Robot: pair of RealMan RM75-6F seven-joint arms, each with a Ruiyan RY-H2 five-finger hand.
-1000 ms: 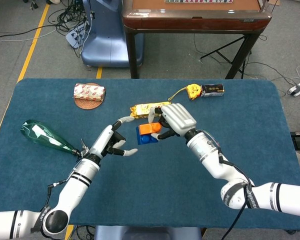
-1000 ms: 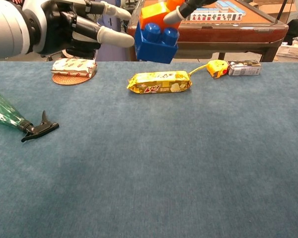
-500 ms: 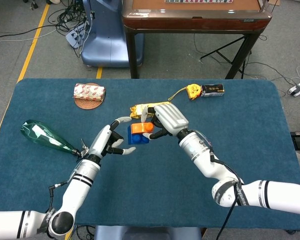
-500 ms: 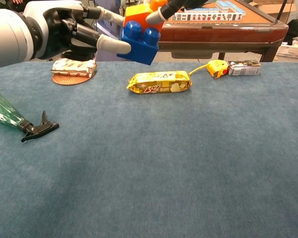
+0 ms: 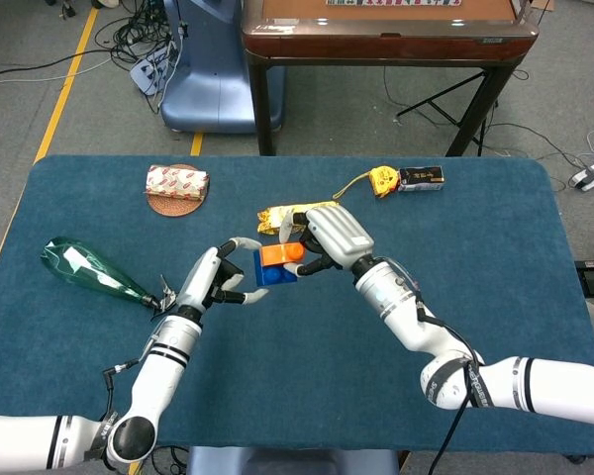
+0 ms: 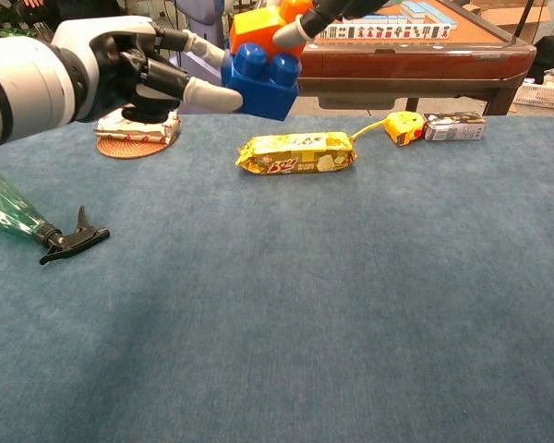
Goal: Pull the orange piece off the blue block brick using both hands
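Blue cloth covers the table [image 5: 495, 247] in front of you, and the joined bricks hang above it, clear of the surface, near the yellow snack packet [image 6: 296, 153]. Your right robot hand [image 5: 329, 237] holds the orange piece [image 5: 278, 254] from the right, fingers closed on its sides. Your left robot hand [image 5: 215, 280] has its fingertips at the near side of the blue block brick [image 6: 260, 77]; from the chest view they touch it, but whether they truly clamp it you cannot tell.

So settle that first: get the left thumb and fingers on opposite faces of the blue brick, low down, away from the seam. Then part the two with a peel, not a straight tug, tilting the orange piece up from one edge while the left holds firm. Keep both wrists quiet, or the freed brick may jump and drop toward the green spray bottle [image 5: 84, 269].
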